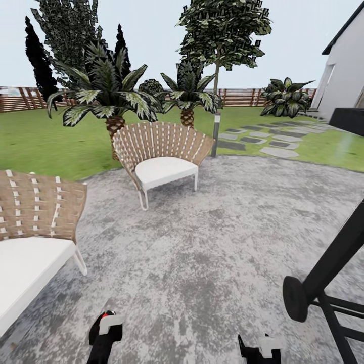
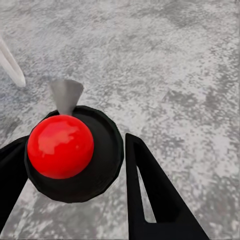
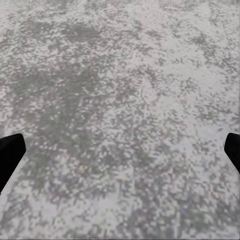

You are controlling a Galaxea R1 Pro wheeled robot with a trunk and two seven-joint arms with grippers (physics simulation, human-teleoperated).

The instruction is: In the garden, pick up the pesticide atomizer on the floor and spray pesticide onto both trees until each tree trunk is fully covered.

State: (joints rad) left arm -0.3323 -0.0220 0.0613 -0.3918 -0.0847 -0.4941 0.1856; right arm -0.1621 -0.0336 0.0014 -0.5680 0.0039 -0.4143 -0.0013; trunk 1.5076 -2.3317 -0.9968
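1. Head view, the ground: a mottled grey stone patio [image 1: 222, 242] fills the foreground and meets a green lawn [image 1: 45, 141] along a curved edge. Grey stepping stones [image 1: 268, 139] run across the grass toward a white building wall [image 1: 344, 65] at the right. A brown slatted fence [image 1: 242, 96] closes the far side.

2. Head view, what stands there: two woven chairs with white cushions, one near the patio's middle [image 1: 162, 156], the other [image 1: 30, 237] cut off by the left edge. Short palms [image 1: 108, 93] rise behind the middle chair. A tree [image 1: 222, 30] with a thin, pale trunk [image 1: 216, 76] stands beyond them; a grey post [image 1: 216, 134] covers its base. A black frame [image 1: 323, 288] crosses the lower right corner, partly out of view.

3. Head view, the arms: the left gripper [image 1: 107, 328] and right gripper [image 1: 260, 349] show at the bottom edge, cropped; a speck of red sits at the left one's top.

4. Left wrist view: the left gripper [image 2: 75, 165] has its black fingers [image 2: 150, 195] on either side of the pesticide atomizer [image 2: 75, 152], a round black body with a glossy red cap and a grey nozzle, clasping it above the patio. One finger is mostly cut off, so its contact is hard to judge. A white chair leg [image 2: 12, 65] shows at one edge.

5. Right wrist view: the right gripper [image 3: 120, 150] is spread wide, its fingertips [image 3: 10, 152] barely entering at opposite edges, with nothing between them but grey patio.
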